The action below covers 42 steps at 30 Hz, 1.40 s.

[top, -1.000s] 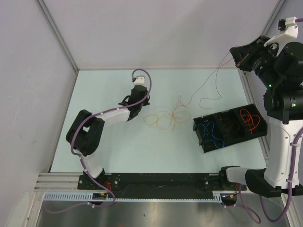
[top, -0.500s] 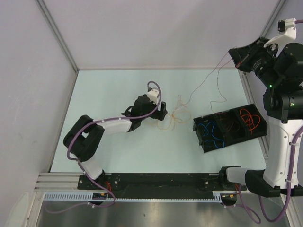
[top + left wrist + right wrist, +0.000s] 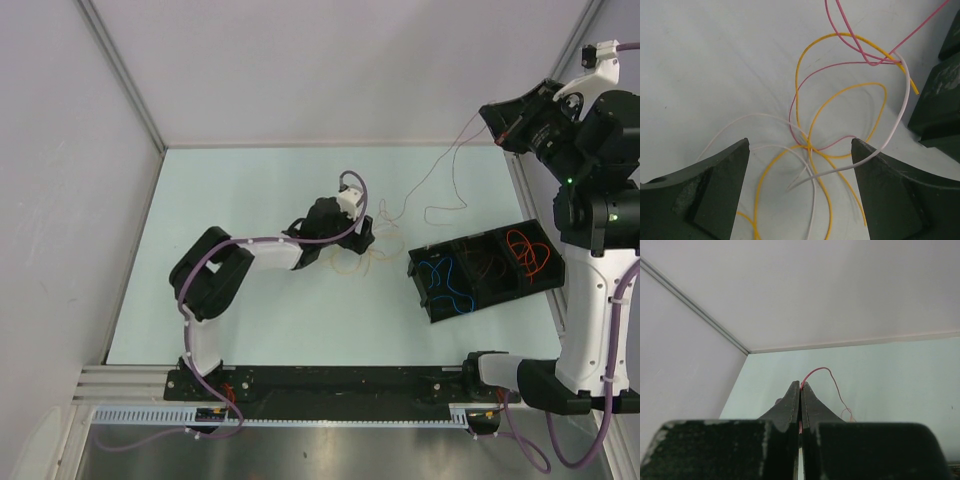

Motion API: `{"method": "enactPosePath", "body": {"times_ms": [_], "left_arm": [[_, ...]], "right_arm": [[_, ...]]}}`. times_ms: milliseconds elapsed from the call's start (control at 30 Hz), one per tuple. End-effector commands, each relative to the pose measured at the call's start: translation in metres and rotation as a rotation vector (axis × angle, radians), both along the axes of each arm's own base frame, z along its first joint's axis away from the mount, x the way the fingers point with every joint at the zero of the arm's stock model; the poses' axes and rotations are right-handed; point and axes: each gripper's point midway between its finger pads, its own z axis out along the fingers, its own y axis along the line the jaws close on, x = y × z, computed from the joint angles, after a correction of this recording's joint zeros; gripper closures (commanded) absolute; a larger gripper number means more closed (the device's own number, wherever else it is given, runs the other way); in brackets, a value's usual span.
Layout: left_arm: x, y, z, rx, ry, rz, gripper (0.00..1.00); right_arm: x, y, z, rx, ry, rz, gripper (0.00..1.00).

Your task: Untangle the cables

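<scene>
Left end effector (image 3: 800, 147) hangs low over the tabletop (image 3: 250, 320) with its jaws spread wide and nothing between them. In the left wrist view its two dark fingers (image 3: 715, 190) stand on either side of the tangle (image 3: 810, 146), which lies on the surface between and just beyond the tips. At that knot an orange cable (image 3: 840, 36), a pink cable (image 3: 840, 65) and a pale cable (image 3: 903, 105) cross one another in loose loops. From above, the tangle sits near the middle of the tabletop, just left of a black tray (image 3: 470, 240) and partly hidden under the left wrist. Right end effector (image 3: 800, 386) is raised high at the far right corner, its jaws pressed together on the pink cable, which shows between the fingertips in the right wrist view. From there the cable droops in a slack line down and leftward to the tangle. The tray lies askew on the right side of the tabletop, with a blue cable (image 3: 445, 278) coiled in its left compartment and a red-orange cable (image 3: 527, 255) in its right one. A dark cable (image 3: 487, 268) lies in the middle compartment, too dim to tell its colour.
</scene>
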Motion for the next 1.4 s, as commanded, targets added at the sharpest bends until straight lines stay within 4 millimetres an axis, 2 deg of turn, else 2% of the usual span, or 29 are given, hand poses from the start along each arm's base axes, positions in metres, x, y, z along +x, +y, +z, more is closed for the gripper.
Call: {"method": "enactPosePath", "body": {"times_ms": [0,33,67,100,133,167,300,400,500,533,600,767,833,867,900,967,1000,1067,1100,1133,1200,1233,1367], "left_arm": [[0.016,-0.025,0.008,0.000,-0.036,0.001,0.13],[0.021,-0.032,0.015,-0.004,-0.051,0.012,0.13],[0.024,-0.033,0.002,0.023,-0.035,0.025,0.17],[0.025,-0.032,-0.004,0.052,-0.020,0.042,0.19],[0.028,-0.040,-0.001,0.050,-0.024,0.037,0.21],[0.026,-0.040,-0.014,0.076,0.000,0.033,0.27],[0.029,-0.038,-0.025,0.107,0.029,0.062,0.34],[0.027,-0.027,-0.031,0.136,0.045,0.098,0.46],[0.025,-0.019,-0.043,0.198,0.075,0.102,0.63],[0.024,-0.015,-0.047,0.212,0.079,0.112,0.80],[0.024,-0.008,-0.053,0.238,0.085,0.143,1.00],[0.024,0.017,-0.050,0.270,0.073,0.208,1.00],[0.027,0.038,-0.052,0.310,0.076,0.256,1.00],[0.030,0.046,-0.046,0.311,0.070,0.278,1.00],[0.036,0.066,-0.049,0.328,0.080,0.328,1.00],[0.040,0.090,-0.045,0.335,0.093,0.389,1.00],[0.043,0.120,-0.053,0.349,0.125,0.475,1.00],[0.043,0.149,-0.053,0.339,0.148,0.548,1.00],[0.040,0.177,-0.065,0.344,0.190,0.610,1.00],[0.040,0.184,-0.064,0.304,0.209,0.640,1.00],[0.034,0.188,-0.064,0.219,0.246,0.623,1.00],[0.034,0.193,-0.063,0.229,0.243,0.655,1.00],[0.032,0.202,-0.067,0.245,0.267,0.716,1.00]], "right_arm": [[-0.005,0.004,0.010,0.008,-0.048,0.032,1.00],[-0.004,0.004,0.010,0.008,-0.048,0.032,1.00],[-0.005,0.004,0.010,0.006,-0.048,0.033,1.00],[-0.004,0.005,0.009,0.008,-0.044,0.036,1.00],[-0.004,0.004,0.009,0.008,-0.044,0.035,1.00],[-0.005,0.004,0.009,0.007,-0.046,0.038,1.00],[-0.004,0.003,0.009,0.007,-0.046,0.038,1.00],[-0.004,0.002,0.009,0.010,-0.045,0.038,1.00],[-0.003,0.002,0.008,0.014,-0.043,0.040,1.00],[-0.003,0.003,0.008,0.017,-0.042,0.043,1.00],[-0.003,0.003,0.006,0.020,-0.040,0.043,1.00],[-0.002,0.003,0.002,0.023,-0.031,0.043,1.00],[-0.002,0.003,0.003,0.023,-0.031,0.041,1.00],[-0.004,0.003,0.004,0.024,-0.034,0.040,1.00],[-0.004,0.003,0.004,0.026,-0.033,0.038,1.00],[-0.004,0.002,0.004,0.026,-0.032,0.033,1.00],[-0.004,0.002,0.005,0.024,-0.032,0.032,1.00],[-0.005,0.002,0.006,0.026,-0.032,0.032,1.00],[-0.006,0.002,0.008,0.026,-0.035,0.032,1.00],[-0.004,-0.007,0.009,0.025,-0.038,0.005,1.00],[-0.004,-0.009,0.009,0.023,-0.035,-0.006,1.00],[-0.004,-0.010,0.011,0.017,-0.038,-0.010,1.00],[-0.014,-0.041,0.028,-0.004,-0.065,-0.117,1.00]]}}
